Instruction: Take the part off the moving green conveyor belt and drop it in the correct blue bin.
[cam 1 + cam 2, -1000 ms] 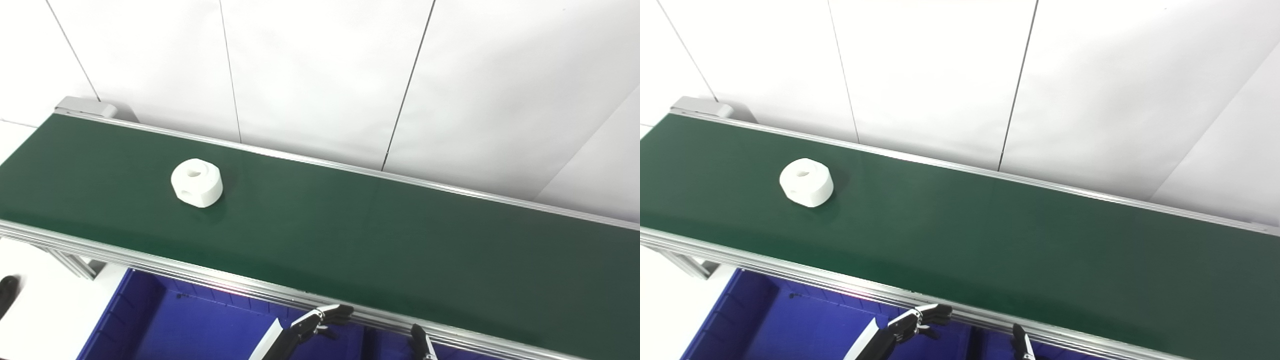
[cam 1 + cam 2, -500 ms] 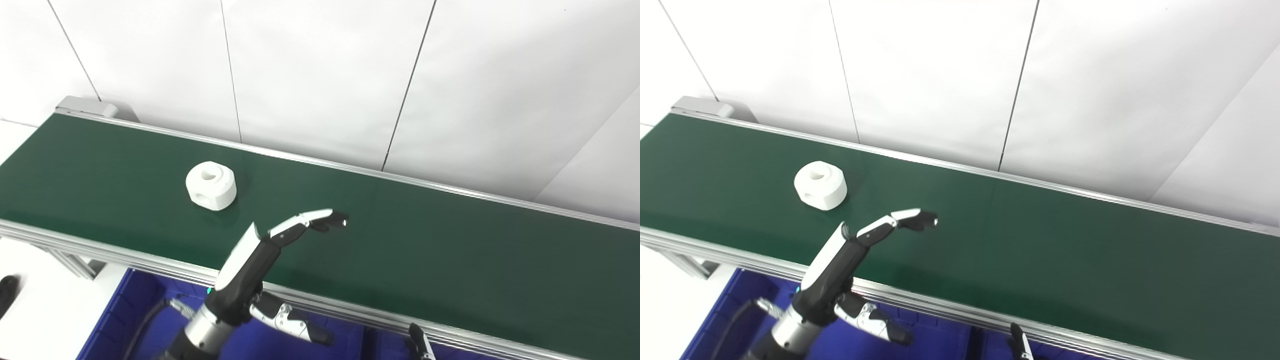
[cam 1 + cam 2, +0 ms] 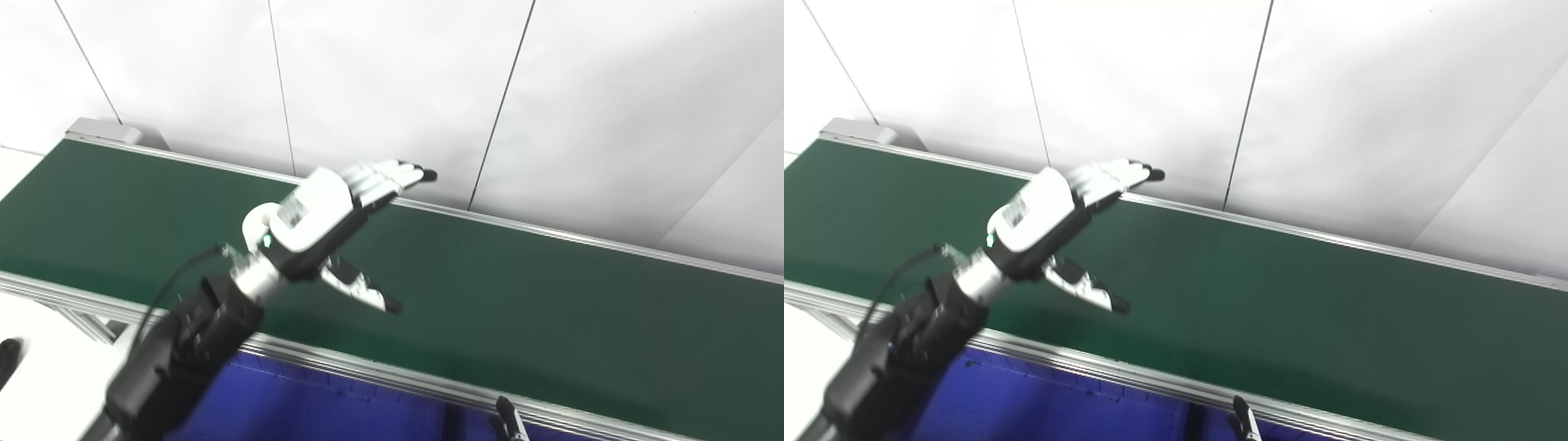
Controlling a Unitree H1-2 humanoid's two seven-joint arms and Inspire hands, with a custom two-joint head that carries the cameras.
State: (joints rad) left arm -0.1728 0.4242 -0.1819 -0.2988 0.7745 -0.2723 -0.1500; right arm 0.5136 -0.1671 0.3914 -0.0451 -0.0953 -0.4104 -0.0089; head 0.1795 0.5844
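The green conveyor belt [image 3: 551, 294] runs from upper left to lower right. My left hand [image 3: 324, 214] is open above the belt, fingers stretched toward the far rail and thumb spread toward the near side. It holds nothing. The white round part [image 3: 255, 219] lies on the belt behind the hand; only a small white edge shows at the hand's left. In the right eye view the left hand [image 3: 1047, 214] hides the part almost fully. Of my right hand [image 3: 509, 418] only a dark fingertip shows at the bottom edge.
A blue bin [image 3: 343, 410] sits below the belt's near aluminium rail [image 3: 392, 373]. A white panelled wall [image 3: 392, 92] stands right behind the belt. The belt's end housing [image 3: 104, 130] is at the far left.
My left arm has risen and reached forward over the belt, hand now spread wide over the part. The part has drifted right along the belt. The right hand has not moved.
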